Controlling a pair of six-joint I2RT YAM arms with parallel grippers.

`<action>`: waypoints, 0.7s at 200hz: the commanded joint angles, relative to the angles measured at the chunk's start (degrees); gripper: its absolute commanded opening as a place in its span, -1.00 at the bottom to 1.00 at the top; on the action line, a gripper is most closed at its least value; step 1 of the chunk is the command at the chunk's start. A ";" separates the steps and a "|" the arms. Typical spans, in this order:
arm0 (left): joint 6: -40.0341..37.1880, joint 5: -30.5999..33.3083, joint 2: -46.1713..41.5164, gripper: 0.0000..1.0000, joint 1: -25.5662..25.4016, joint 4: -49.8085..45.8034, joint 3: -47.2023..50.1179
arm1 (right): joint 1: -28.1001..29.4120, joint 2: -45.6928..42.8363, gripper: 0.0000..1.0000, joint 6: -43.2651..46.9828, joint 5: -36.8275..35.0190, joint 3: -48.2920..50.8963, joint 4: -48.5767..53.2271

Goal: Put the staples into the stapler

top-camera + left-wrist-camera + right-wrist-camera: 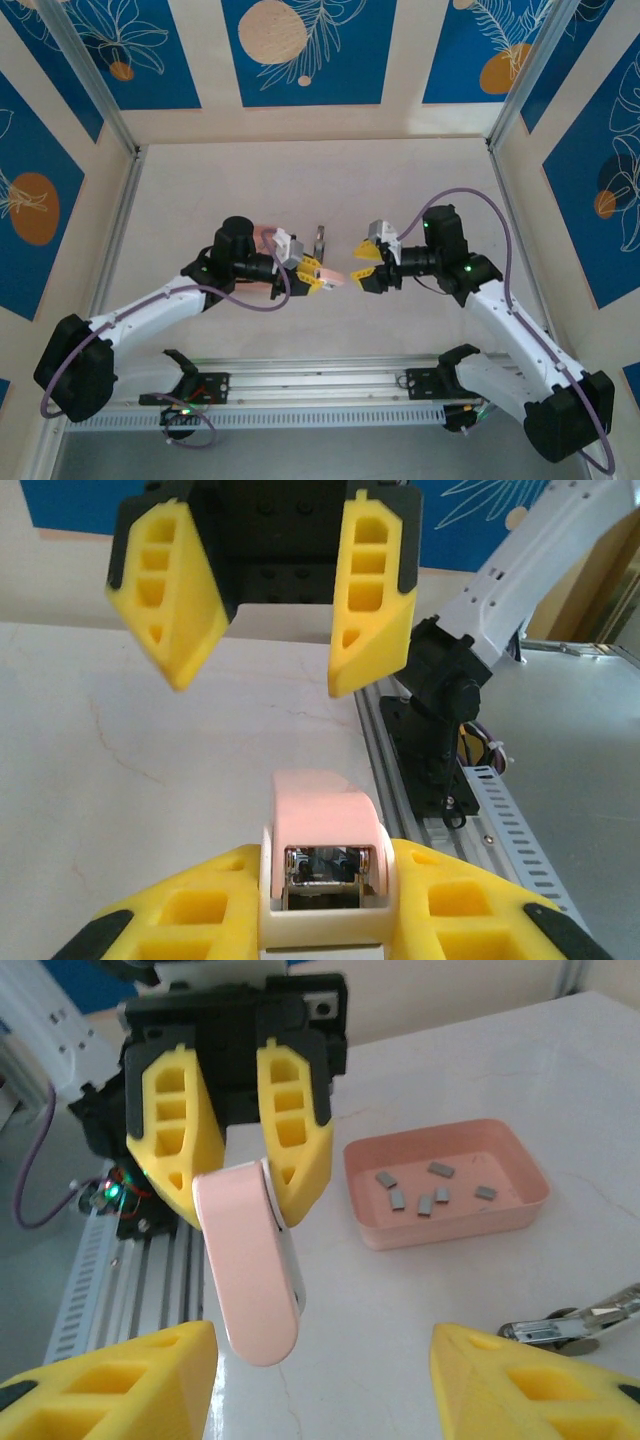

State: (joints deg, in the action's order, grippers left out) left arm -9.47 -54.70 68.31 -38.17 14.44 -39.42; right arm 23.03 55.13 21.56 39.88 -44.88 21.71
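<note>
While the left hand [245, 1200] is clamped on a pink stapler [250, 1270] with metal inside its open end, the right hand [260, 680] faces it half-open and empty. Staples [430, 1200] lie inside the salmon-pink tray [450, 1235]; the grey metal tool rests on the surface [400, 1310] near that tray.

Seen from overhead, the tray [450, 1228] sits just left of the table's [330, 180] centre, partly under the left arm, with the staples [426, 1205] scattered inside it. The grey metal tool lies at the tray's 3 o'clock, apparently just clear of it. At the tool's 6 o'clock the left gripper [313, 275] clasps the pink stapler. The right gripper [362, 264] faces it from 3 o'clock, apart.
</note>
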 commanded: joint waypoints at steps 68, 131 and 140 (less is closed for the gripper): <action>-0.91 -2.97 -0.81 -1.00 -0.24 1.73 -0.13 | 10.63 8.05 0.06 6.82 -4.77 -5.48 5.31; -0.03 -2.46 -1.50 -1.00 -0.42 1.53 -0.06 | 10.46 8.12 -0.50 6.59 -5.01 -5.97 4.81; 1.36 -0.41 -1.85 -0.77 -0.41 2.39 0.28 | 10.16 7.63 -0.71 6.43 -5.07 -5.92 4.69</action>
State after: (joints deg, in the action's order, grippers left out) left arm -9.32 -55.55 68.31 -38.13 14.33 -39.42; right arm 33.39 63.64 28.38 34.70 -49.19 26.37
